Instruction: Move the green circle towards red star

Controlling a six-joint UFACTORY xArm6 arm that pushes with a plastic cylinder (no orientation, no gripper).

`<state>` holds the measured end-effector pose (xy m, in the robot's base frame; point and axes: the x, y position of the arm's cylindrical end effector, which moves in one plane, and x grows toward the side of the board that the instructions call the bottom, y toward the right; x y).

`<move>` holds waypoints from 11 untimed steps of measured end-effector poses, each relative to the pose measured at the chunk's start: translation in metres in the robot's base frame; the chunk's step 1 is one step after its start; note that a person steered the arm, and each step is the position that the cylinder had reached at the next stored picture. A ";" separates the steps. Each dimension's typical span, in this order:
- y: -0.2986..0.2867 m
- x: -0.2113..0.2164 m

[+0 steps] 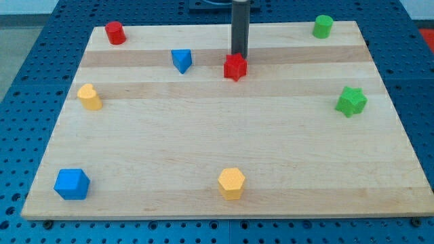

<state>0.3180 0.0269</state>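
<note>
Green circle (323, 26) sits well apart from red star (235, 67), which hides my tip; no claw shows.

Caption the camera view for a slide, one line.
My tip rests just behind the red star, far from the green circle at the board's top right corner.

On the surface (203, 135), the red star (234, 67) sits near the top middle, with my tip (239, 55) touching or just behind it on the top side. The blue triangle (181, 60) lies just to its left. The red circle (115, 32) is in the top-left corner and the green circle (323, 26) in the top-right, well apart from the red star. The green star (351, 101) sits at the right edge and the yellow heart (89, 97) at the left. Along the bottom lie two more: the blue cube (72, 184) at left and the yellow hexagon (231, 183) at middle.
</note>
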 end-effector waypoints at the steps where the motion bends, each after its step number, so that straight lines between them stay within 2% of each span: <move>1: 0.006 0.038; 2: 0.079 0.020; 4: 0.270 -0.078; 5: 0.290 -0.115; 7: 0.201 -0.126; 9: 0.192 -0.070; 11: 0.146 -0.076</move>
